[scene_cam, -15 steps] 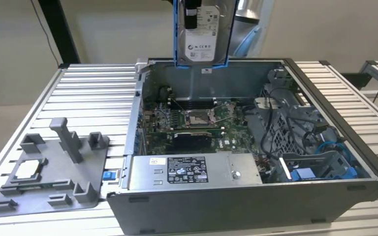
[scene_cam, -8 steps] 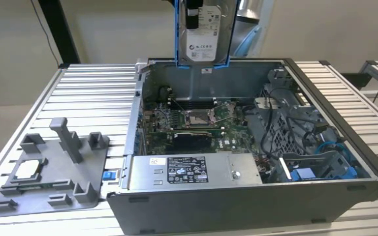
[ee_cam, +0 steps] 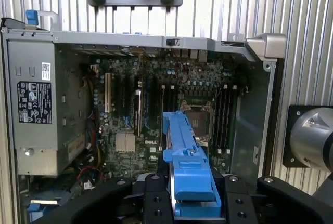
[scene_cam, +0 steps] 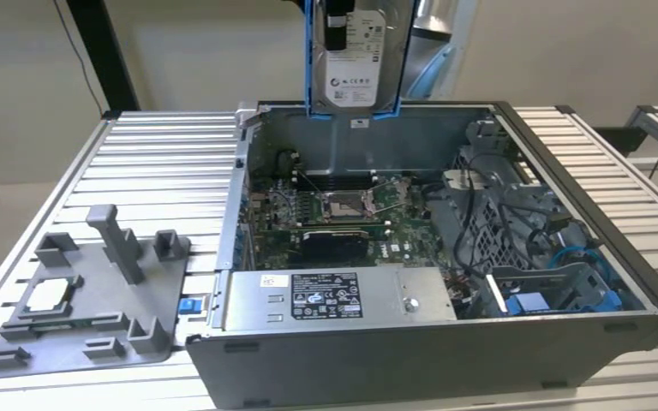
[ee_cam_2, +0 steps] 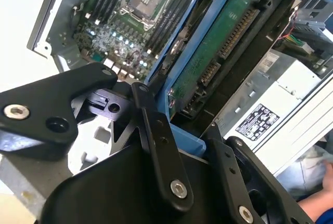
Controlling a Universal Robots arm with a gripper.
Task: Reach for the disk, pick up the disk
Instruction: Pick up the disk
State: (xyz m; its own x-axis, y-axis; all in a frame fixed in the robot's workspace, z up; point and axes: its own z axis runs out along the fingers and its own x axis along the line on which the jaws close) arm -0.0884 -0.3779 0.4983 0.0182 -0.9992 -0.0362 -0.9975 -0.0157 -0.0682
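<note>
even indoor light, soft shadows, second wrist view overexposed.

Blue-framed disk (scene_cam: pixel 352 64) upright, apparently lifted clear.

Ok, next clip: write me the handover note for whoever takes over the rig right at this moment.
Gripper: shut on the disk, black fingers clamped on its blue frame in both wrist views.
Disk: lifted clear, hanging upright above the rear wall of the open computer case in the exterior view, label facing the camera.
Holder tray: on the slatted table at the exterior view's left, beside the case.
Done: reach and pick-up; the disk is out of the case.
Left: nothing of the pick-up itself.
Note: a person's hand is near the case.
</note>
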